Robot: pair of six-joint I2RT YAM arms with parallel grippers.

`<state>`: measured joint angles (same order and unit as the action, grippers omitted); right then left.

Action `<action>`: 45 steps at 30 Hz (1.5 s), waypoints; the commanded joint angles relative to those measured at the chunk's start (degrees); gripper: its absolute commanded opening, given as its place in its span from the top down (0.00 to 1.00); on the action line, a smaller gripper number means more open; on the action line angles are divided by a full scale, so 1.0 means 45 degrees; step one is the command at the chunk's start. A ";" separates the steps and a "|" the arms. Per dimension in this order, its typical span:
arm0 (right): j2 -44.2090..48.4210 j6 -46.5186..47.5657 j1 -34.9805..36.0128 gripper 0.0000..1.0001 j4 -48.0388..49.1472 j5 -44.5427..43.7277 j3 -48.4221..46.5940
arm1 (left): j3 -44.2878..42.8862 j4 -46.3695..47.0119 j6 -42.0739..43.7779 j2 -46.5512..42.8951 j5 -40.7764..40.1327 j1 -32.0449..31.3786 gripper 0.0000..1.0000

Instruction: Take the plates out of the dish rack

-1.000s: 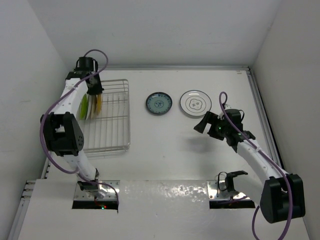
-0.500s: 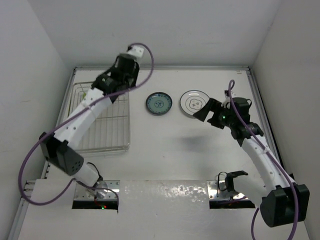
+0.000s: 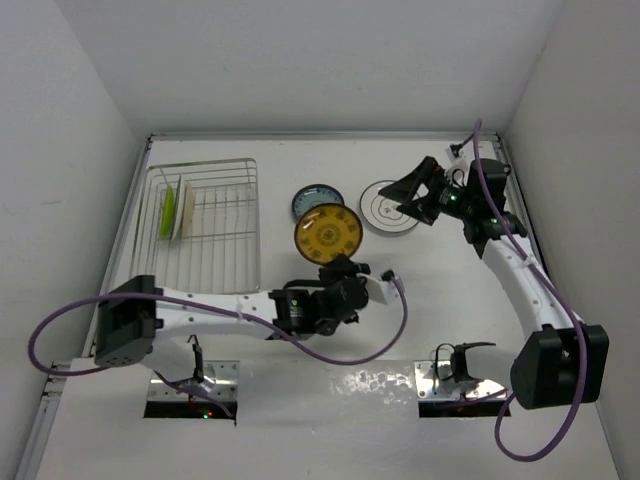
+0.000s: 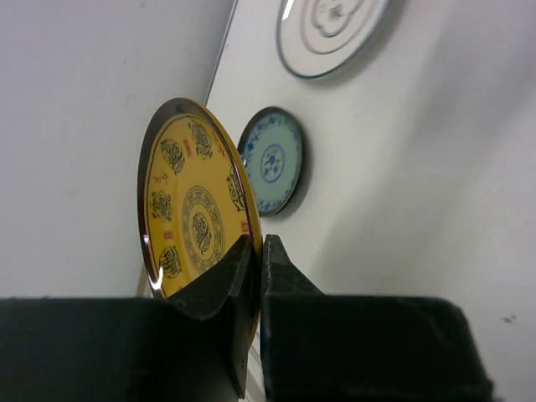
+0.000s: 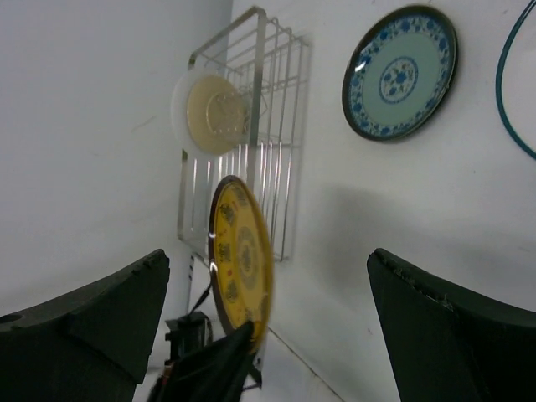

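Observation:
My left gripper [image 3: 336,264] is shut on the rim of the yellow-brown patterned plate [image 3: 327,232] and holds it roughly flat above the table; the left wrist view shows the pads [image 4: 243,260] clamping the plate [image 4: 197,218]. The teal-blue plate [image 3: 313,195] and the white plate with dark lines [image 3: 380,212] lie flat on the table behind it. The dish rack [image 3: 215,265] at the left holds a lime green plate [image 3: 168,206] and a white plate [image 3: 179,216] upright. My right gripper [image 3: 405,197] is open and empty above the white plate.
White walls close the table on the left, back and right. The right wrist view shows the rack [image 5: 276,151], a pale plate [image 5: 213,109] in it, the teal plate [image 5: 399,71] and the held yellow plate [image 5: 241,260].
My left arm has swung from the rack to the table's middle, carrying the yellow-brown plate. My right arm has moved up toward the back, over the white plate.

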<state>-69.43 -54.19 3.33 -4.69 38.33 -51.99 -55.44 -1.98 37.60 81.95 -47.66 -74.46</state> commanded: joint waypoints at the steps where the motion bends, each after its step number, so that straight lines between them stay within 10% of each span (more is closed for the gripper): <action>1: 0.0096 0.1453 0.0527 0.01 -0.1394 0.0665 -0.0616 | -0.0178 0.1361 0.1235 0.1391 -0.1616 -0.0661 1.00; 15: -0.1972 0.3002 0.3341 0.40 0.0706 0.3315 0.1181 | -0.0785 0.0616 0.0395 0.1574 -0.0523 -0.1540 0.99; 18: -0.2111 0.1735 0.3361 0.99 0.3278 0.3458 0.1649 | -0.0766 0.0518 0.0160 0.1612 -0.0424 -0.1540 0.89; 31: -0.3963 -0.1199 0.1897 1.00 0.5866 -0.0152 0.1615 | -0.0824 -0.1431 -0.3565 0.1300 -0.2489 -0.1521 0.10; 38: -0.7575 -0.0730 0.1837 1.00 0.4948 -0.1700 -0.1257 | -0.2010 -0.6762 -1.0577 -0.0690 -0.3590 -0.1230 0.00; 45: -1.0096 -0.0243 0.2208 1.00 0.4188 -0.2227 -0.3444 | -0.3637 -0.9075 -1.3746 -0.1921 -0.1834 0.2849 0.00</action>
<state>-113.60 -56.84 11.86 14.26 29.76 -62.87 -70.48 -37.47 -14.63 76.09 -58.61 -68.38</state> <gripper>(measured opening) 0.024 0.999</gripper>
